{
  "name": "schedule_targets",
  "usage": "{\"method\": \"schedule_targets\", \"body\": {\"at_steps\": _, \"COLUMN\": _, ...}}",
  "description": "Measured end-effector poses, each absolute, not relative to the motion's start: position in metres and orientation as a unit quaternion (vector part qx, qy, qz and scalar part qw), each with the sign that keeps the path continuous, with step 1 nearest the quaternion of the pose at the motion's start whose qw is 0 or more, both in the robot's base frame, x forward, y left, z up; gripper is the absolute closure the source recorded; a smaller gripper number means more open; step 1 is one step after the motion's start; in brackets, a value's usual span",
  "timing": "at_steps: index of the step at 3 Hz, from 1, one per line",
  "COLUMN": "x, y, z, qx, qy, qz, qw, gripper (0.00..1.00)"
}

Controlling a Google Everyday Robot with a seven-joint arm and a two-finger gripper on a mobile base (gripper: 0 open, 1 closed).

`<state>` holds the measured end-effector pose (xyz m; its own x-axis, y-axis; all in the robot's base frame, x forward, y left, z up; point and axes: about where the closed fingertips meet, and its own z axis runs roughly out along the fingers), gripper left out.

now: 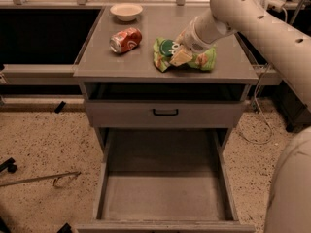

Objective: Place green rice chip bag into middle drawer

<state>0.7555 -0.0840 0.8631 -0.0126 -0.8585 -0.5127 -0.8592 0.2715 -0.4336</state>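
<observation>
The green rice chip bag (pixel 204 59) lies crumpled on the grey cabinet top (pixel 131 64), right of centre, with its dark-green logo facing up. My gripper (pixel 180 56) is down on the middle of the bag, reaching in from the upper right and covering part of it. The middle drawer (pixel 160 193) is pulled out wide open below, towards the camera. Its flat grey floor holds nothing.
A red-orange soda can (pixel 126 40) lies on its side left of the bag. A white bowl (pixel 126 11) stands at the back of the cabinet top. A closed drawer front with a black handle (pixel 165 113) sits above the open drawer. My arm (pixel 257 18) spans the right side.
</observation>
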Motion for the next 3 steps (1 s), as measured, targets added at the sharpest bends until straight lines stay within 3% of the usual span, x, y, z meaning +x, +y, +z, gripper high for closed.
{"method": "schedule_targets", "body": {"at_steps": 1, "x": 0.726, "y": -0.100, "z": 0.879, "qx": -0.609, "qy": 0.704, "qz": 0.020, "qw": 0.365, "gripper": 0.89}}
{"method": "schedule_targets", "body": {"at_steps": 2, "x": 0.679, "y": -0.118, "z": 0.914, "qx": -0.618, "qy": 0.681, "qz": 0.034, "qw": 0.392, "gripper": 1.00}}
{"method": "schedule_targets", "body": {"at_steps": 3, "x": 0.631, "y": -0.129, "z": 0.938, "qx": -0.637, "qy": 0.647, "qz": 0.060, "qw": 0.413, "gripper": 1.00}}
